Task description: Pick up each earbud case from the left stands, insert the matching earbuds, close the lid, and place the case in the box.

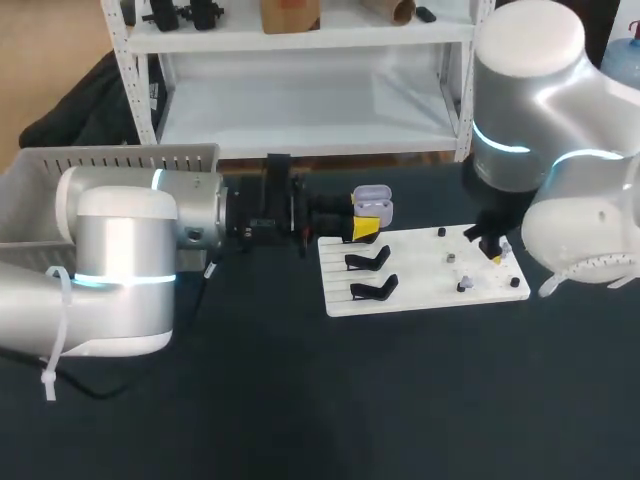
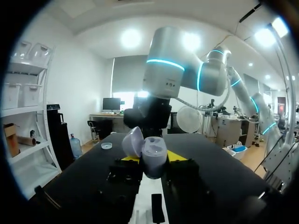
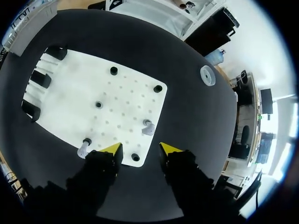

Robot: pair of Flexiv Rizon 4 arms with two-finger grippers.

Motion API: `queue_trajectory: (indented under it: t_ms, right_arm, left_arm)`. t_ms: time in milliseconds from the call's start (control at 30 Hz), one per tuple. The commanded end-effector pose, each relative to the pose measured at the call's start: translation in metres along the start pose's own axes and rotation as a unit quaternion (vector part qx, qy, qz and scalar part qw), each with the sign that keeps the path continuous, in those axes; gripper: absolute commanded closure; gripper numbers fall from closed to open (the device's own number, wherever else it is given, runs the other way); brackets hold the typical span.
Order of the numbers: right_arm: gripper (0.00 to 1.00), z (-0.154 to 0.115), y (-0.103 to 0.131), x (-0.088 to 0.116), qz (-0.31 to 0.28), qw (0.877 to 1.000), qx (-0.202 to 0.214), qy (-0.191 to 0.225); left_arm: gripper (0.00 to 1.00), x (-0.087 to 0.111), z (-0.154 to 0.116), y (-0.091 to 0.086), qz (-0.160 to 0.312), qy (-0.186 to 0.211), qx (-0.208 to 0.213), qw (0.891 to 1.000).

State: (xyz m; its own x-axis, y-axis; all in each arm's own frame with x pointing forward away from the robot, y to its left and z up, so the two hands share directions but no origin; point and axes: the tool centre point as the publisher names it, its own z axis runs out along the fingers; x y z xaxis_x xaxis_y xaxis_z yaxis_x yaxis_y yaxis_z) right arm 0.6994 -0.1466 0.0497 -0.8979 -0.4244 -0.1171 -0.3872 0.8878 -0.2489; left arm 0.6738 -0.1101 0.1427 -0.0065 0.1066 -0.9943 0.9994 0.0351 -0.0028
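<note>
A lavender earbud case with its lid open is held above the far left corner of the white board, and my left gripper is shut on it. In the left wrist view the case sits between the yellow tips, lid tilted back. My right gripper hangs over the board's right end. Its fingers stand open in the right wrist view with only a black peg below them. One pale earbud lies just ahead, another beside one finger.
Two black stands on the board's left side carry nothing. A grey box sits at the table's far left behind my left arm. Small black pegs dot the board.
</note>
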Motion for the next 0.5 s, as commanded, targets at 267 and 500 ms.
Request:
queue_trajectory:
  t_ms: [267,500]
  right_arm:
    - [0.56,0.015,-0.002,-0.007,0.008,1.0,0.006,0.011]
    - [0.59,0.019,-0.003,-0.011,0.015,1.0,0.001,0.014]
  left_arm:
    - [1.0,0.0,0.0,-0.001,0.001,-0.001,-0.002,1.0]
    - [1.0,0.0,0.0,-0.001,0.001,-0.001,-0.002,1.0]
